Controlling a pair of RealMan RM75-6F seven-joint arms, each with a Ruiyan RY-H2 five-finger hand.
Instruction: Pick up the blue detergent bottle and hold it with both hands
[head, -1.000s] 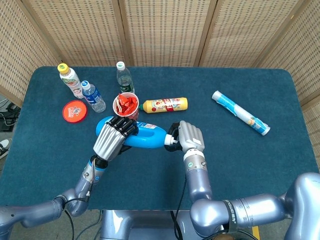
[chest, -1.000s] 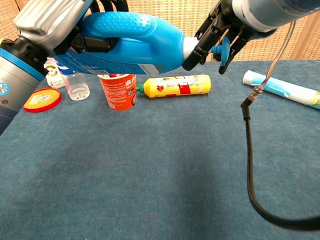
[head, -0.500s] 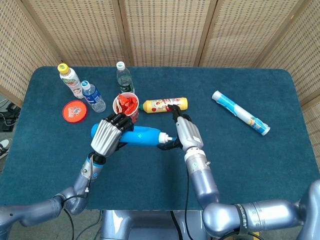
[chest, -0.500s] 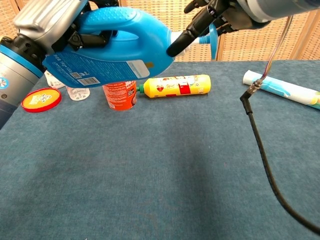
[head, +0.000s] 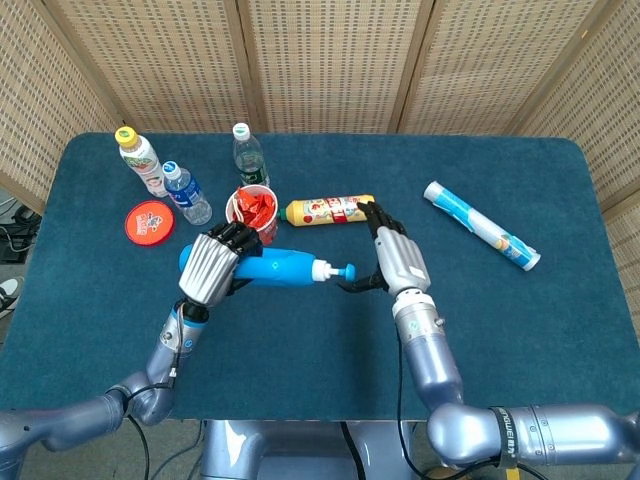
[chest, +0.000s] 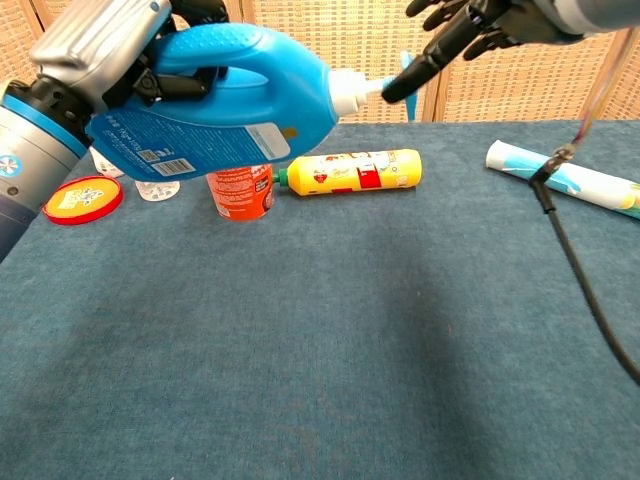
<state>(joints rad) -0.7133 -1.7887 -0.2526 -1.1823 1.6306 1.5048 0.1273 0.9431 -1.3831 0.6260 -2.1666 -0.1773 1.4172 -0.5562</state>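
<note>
The blue detergent bottle (head: 278, 269) hangs above the table, lying roughly level with its white neck and blue nozzle pointing right. My left hand (head: 211, 268) grips its handle end; the chest view shows the fingers wrapped through the handle of the bottle (chest: 232, 98) and the left hand (chest: 108, 48) at the top left. My right hand (head: 398, 259) is just right of the nozzle with its fingers apart, holding nothing. In the chest view the right hand (chest: 468, 24) reaches in from the top right, one fingertip close to the nozzle tip.
Behind the bottle stand a red cup (head: 251, 211) and a lying yellow bottle (head: 331, 210). Three small bottles (head: 186, 192) and a red lid (head: 150, 221) sit at the back left. A white-and-blue tube (head: 480, 225) lies at the right. A black cable (chest: 580, 290) hangs from the right arm.
My right hand has let go of the bottle's neck, opened and drawn away to the right. The left hand has kept its grip and shifted the bottle slightly left.
</note>
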